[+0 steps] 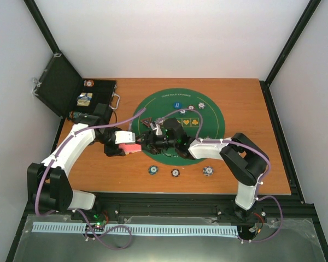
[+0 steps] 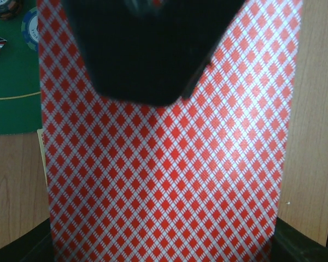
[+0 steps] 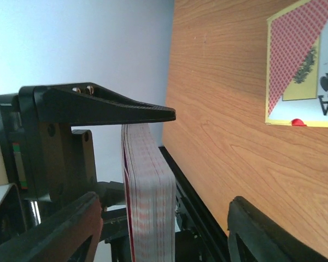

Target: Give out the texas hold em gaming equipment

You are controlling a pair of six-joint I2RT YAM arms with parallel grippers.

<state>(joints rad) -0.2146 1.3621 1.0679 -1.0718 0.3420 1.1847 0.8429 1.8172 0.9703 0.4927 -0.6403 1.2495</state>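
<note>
Tabletop wood (image 1: 251,109) carries an open black case (image 1: 57,87) at its far left corner. An orange round piece (image 1: 88,83) sits at the case's far edge, and a few small items (image 1: 85,99) lie just nearer; they are too small to name.

Right of the case, the left gripper (image 1: 129,146) reaches toward the middle of the table. It is clamped on a deck of red-backed cards (image 2: 164,180), which fills the left wrist view. One of its black fingers (image 3: 98,103) lies along the deck's side.

The right gripper (image 1: 148,140) meets the deck from the right, over the left part of the green mat (image 1: 218,128). Its jaws stand apart, one on each side of the deck, with a gap showing on both sides.

A blue button (image 1: 176,104) and three poker chips (image 1: 201,106) rest on the far part of the mat. Three more chips (image 1: 175,173) lie in a row on the wood, just off the mat's near edge.

The right wrist view also shows what looks like a card box (image 3: 300,65) lying flat on the wood, printed with an ace of spades.
</note>
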